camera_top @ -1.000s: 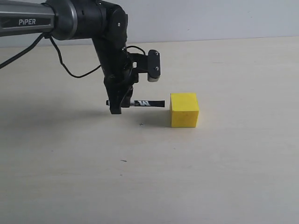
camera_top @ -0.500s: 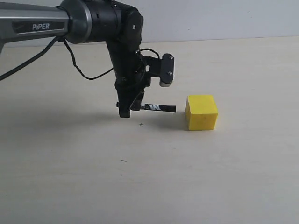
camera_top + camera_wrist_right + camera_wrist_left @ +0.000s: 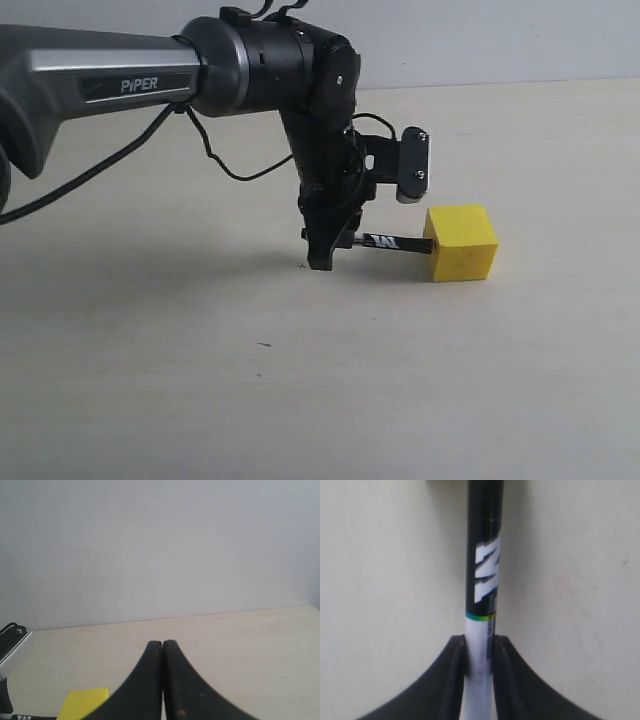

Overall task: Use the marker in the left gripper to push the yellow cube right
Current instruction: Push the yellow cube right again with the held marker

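Pale beige tabletop (image 3: 150, 400), matte, fills most of the exterior view. Plain grey-white wall (image 3: 520, 40) behind it, the seam running across at 12 o'clock. Small dark speck (image 3: 264, 345) on the surface, about 7 o'clock from centre. Light soft and even; a faint shadow (image 3: 150, 265) lies at 9 o'clock.

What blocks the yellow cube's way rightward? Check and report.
Nothing visible does. Right of the yellow cube, the exterior view shows only bare table. The marker, clamped in the left gripper, reaches the cube's left face.

Count's easy: one bright yellow matte foam cube (image 3: 461, 243), one slim black-and-white marker pen (image 3: 395, 242), two black claws: left gripper (image 3: 321, 258), right gripper (image 3: 162, 649).
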You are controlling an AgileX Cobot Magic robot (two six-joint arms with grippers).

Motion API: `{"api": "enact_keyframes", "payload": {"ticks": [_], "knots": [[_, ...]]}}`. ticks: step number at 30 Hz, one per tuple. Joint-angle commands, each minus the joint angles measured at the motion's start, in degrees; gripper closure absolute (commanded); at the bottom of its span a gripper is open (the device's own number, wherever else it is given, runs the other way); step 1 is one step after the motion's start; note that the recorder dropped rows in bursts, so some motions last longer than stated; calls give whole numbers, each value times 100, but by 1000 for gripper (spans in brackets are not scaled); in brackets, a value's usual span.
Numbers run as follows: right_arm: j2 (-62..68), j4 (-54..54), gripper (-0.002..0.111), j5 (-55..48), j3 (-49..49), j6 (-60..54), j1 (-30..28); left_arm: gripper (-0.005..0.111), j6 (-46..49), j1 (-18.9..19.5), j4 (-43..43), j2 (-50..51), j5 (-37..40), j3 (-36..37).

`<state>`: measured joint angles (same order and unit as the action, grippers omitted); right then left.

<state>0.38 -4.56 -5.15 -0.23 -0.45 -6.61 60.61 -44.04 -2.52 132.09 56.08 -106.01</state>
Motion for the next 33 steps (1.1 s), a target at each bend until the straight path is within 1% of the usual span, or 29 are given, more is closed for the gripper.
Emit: {"api": "enact_keyframes", "payload": {"ticks": [1, 4, 6, 8, 9, 10, 11, 13, 15, 17, 19, 21, 23, 26, 31, 33], "knots": [[-38, 2, 108, 14, 23, 4, -43, 107, -386, 223, -74, 52, 522, -183], [-38, 2, 108, 14, 23, 4, -43, 107, -577, 398, -74, 52, 797, -183], [-38, 2, 108, 14, 23, 4, -43, 107, -582, 396, -149, 52, 688, -183], [-38, 13, 108, 14, 23, 4, -43, 107, -667, 280, -206, 52, 367, -193], [-38, 26, 108, 14, 23, 4, -43, 107, -683, 150, -215, 52, 58, -193], [-38, 26, 108, 14, 23, 4, -43, 107, -683, 89, -220, 52, -62, -193], [-38, 26, 108, 14, 23, 4, -43, 107, -683, -76, -230, 61, -261, -193], [-38, 26, 108, 14, 23, 4, -43, 107, -672, -198, -206, 61, -396, -193], [-38, 16, 108, 14, 23, 4, -43, 107, -694, -161, -155, 61, -226, -285], [-38, 16, 108, 14, 23, 4, -43, 107, -722, 12, -112, 61, 103, -364], [-38, 16, 108, 14, 23, 4, -43, 107, -1002, 142, -97, 61, 140, -364], [-38, 16, 108, 14, 23, 4, -43, 107, -1014, 136, -97, 61, 181, -364], [-38, 16, 108, 14, 23, 4, -43, 107, -968, 33, -97, 92, 181, -411], [-38, 16, 108, 14, 23, 4, -43, 107, -1003, -122, -138, 355, 145, -690], [-38, 16, 108, 14, 23, 4, -43, 107, -1004, -391, -138, 753, 319, -1243], [-38, 16, 108, 14, 23, 4, -43, 107, -1018, -423, -138, 785, 380, -1403]]}}
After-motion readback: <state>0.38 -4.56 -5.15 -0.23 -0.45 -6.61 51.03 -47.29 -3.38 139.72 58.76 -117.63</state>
